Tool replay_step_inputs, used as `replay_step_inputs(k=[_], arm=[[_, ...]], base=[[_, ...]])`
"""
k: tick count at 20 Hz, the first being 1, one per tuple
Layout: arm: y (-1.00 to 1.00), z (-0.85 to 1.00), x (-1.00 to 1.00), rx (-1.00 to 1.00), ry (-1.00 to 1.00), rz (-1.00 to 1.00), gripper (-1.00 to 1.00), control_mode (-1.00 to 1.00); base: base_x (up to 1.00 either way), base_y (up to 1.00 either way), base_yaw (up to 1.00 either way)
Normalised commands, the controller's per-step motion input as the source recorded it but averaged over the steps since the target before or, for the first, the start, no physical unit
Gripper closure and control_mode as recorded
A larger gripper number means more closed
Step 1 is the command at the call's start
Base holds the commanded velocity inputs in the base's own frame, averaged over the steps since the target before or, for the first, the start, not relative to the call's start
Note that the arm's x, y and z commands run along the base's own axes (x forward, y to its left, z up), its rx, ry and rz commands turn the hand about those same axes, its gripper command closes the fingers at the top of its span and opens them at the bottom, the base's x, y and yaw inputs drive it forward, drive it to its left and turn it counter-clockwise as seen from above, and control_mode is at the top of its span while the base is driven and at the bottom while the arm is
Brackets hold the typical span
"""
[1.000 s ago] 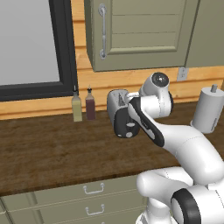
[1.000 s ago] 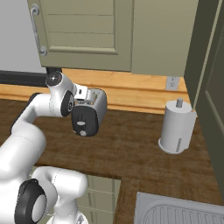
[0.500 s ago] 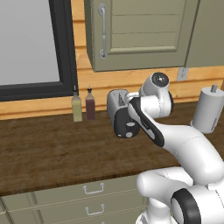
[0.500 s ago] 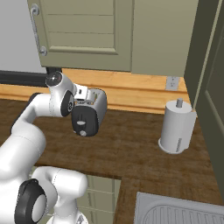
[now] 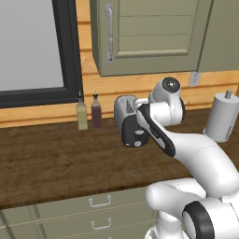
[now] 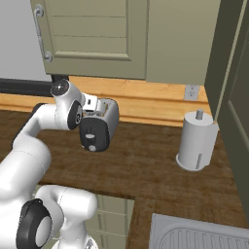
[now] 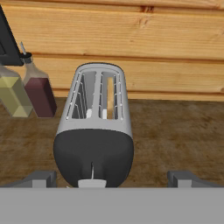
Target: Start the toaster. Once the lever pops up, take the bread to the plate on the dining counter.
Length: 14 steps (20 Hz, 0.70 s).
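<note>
We look down our own hand at the toaster [image 7: 93, 131], which stands in the middle of the frame on a dark wood counter [image 7: 175, 131], its black end panel [image 7: 93, 157] turned toward us. The two finger tips rise at the lower left and lower right, one on each side of that black end and well apart; our gripper [image 7: 112, 179] is spread wide and holds nothing. A pale lever [image 7: 92, 183] juts from the bottom of the panel, at the lower centre. In the right-hand slot a tan strip shows that we take for the bread [image 7: 110, 92], sitting down inside. Two bottles, one yellowish [image 7: 12, 94] and one dark red [image 7: 38, 91], stand just beside the toaster at the left edge, against the plank wall.

From the left base view the toaster [image 5: 128, 122] sits mid-frame, partly behind our arm; from the right base view it [image 6: 99, 127] is left of centre, with a paper-towel roll [image 6: 196, 141] well apart to the right.

In our judgement the toaster is already started. The risk lay in the press. The lever is narrow and the fingers are wide, so a tip coming down off-centre could have slid past it, or pushed the light casing back toward the wall or sideways into the bottles. A shove hard enough to shift the toaster would also spoil our line on the slot for lifting the bread later.
</note>
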Motion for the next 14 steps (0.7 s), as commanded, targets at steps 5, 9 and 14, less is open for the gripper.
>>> replay_step_inputs(k=[5,9,14], arm=[[0.00,0.00,0.00,0.00,0.00,0.00,-1.00,-1.00],[0.00,0.00,0.00,0.00,0.00,0.00,-1.00,-1.00],[0.00,0.00,0.00,0.00,0.00,0.00,-1.00,-1.00]], base=[[0.00,0.00,0.00],[0.00,0.00,0.00],[0.00,0.00,0.00]])
